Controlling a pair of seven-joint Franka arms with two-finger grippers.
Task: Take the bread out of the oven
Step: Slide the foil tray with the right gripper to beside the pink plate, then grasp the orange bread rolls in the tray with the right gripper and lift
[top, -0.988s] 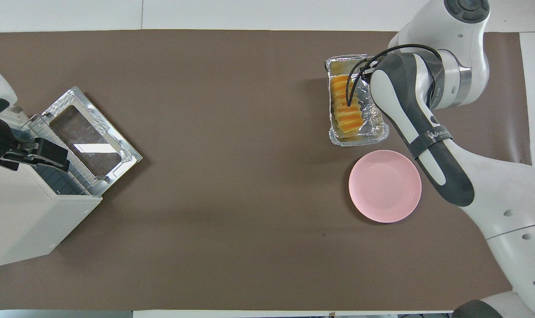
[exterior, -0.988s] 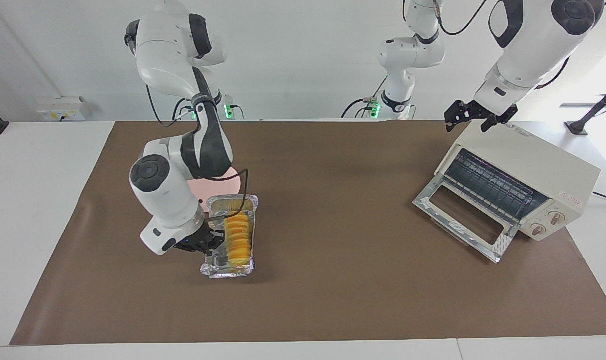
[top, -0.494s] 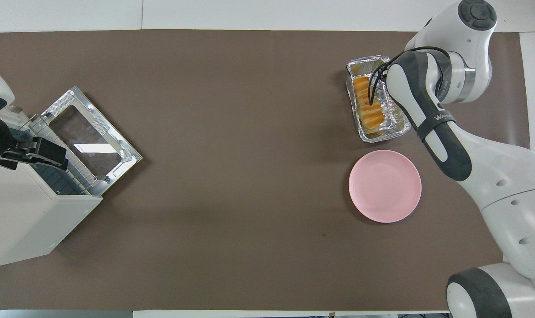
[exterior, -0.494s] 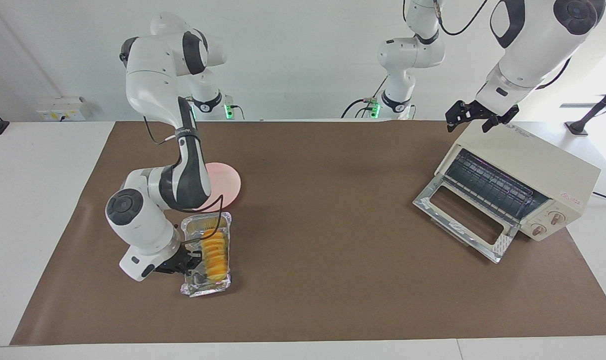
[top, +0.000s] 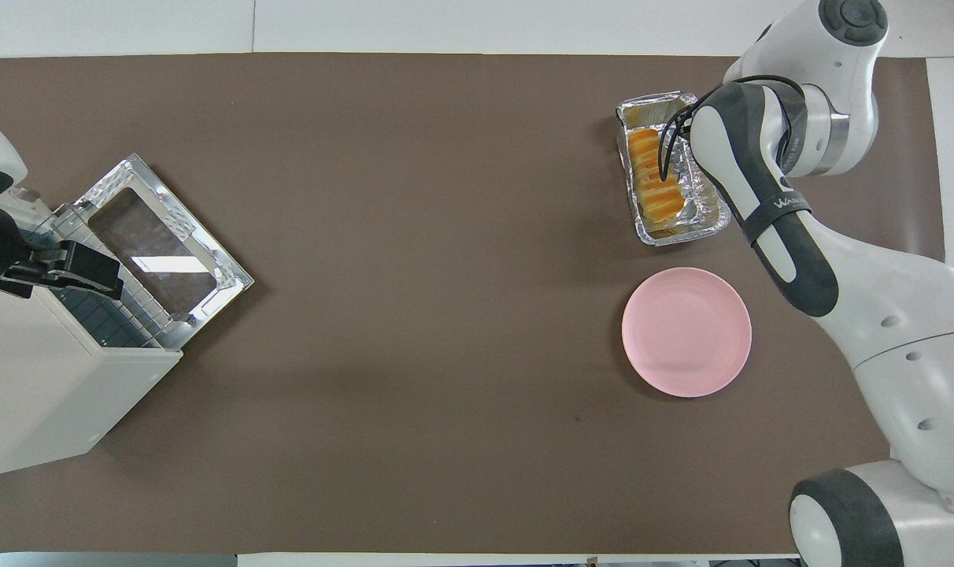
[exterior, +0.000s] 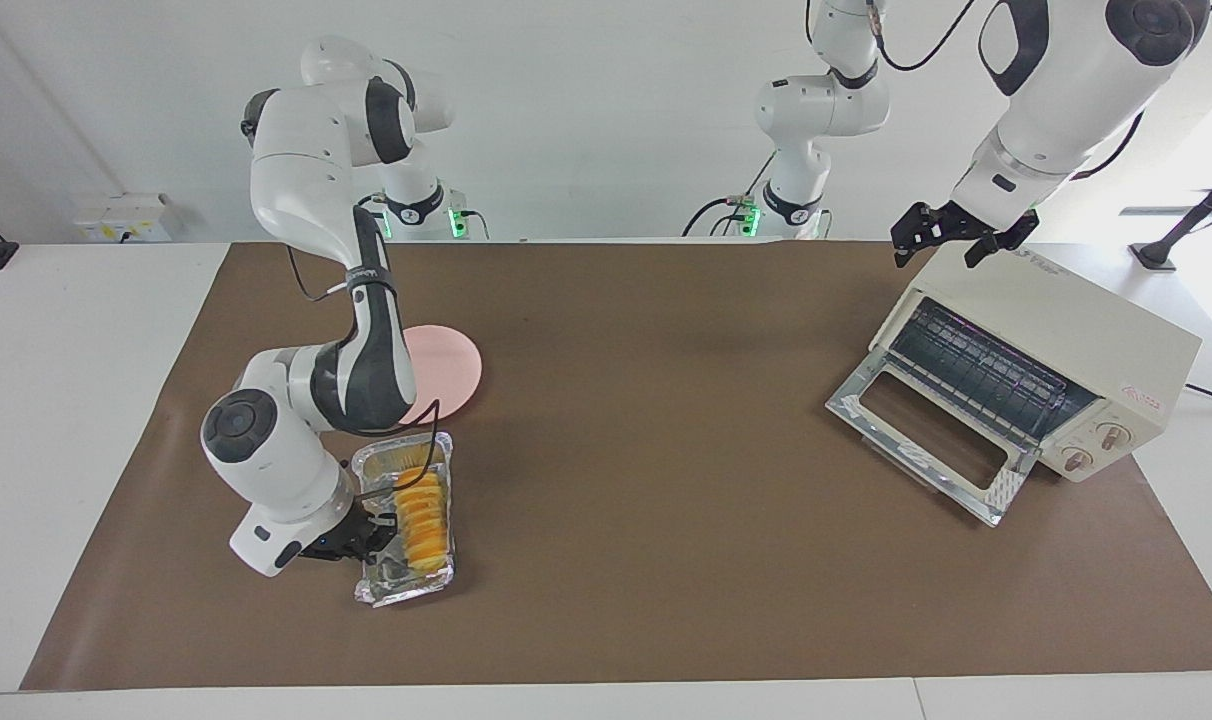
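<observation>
The bread point(exterior: 421, 515), a ridged golden-orange loaf, lies in a crinkled silver foil tray point(exterior: 406, 588) on the brown mat, farther from the robots than the pink plate point(exterior: 453, 362). My right gripper point(exterior: 366, 537) is shut on the tray's long rim, low at the mat. In the overhead view the bread point(top: 652, 181) and tray point(top: 676, 234) show, but the right arm hides the gripper. The cream-white oven point(exterior: 1066, 320) stands at the left arm's end, its glass door point(exterior: 926, 440) dropped open. My left gripper point(exterior: 941, 237) hangs open over the oven's top rear edge and waits.
The pink plate point(top: 685, 331) lies bare beside the tray, nearer to the robots. The oven point(top: 44, 394) and its open door point(top: 158, 252) take up the left arm's end. A brown mat point(exterior: 666, 500) covers the table.
My right gripper has carried the foil tray with the bread toward the right arm's end of the table and farther from the robots, off the plate's edge. The left arm has hardly moved.
</observation>
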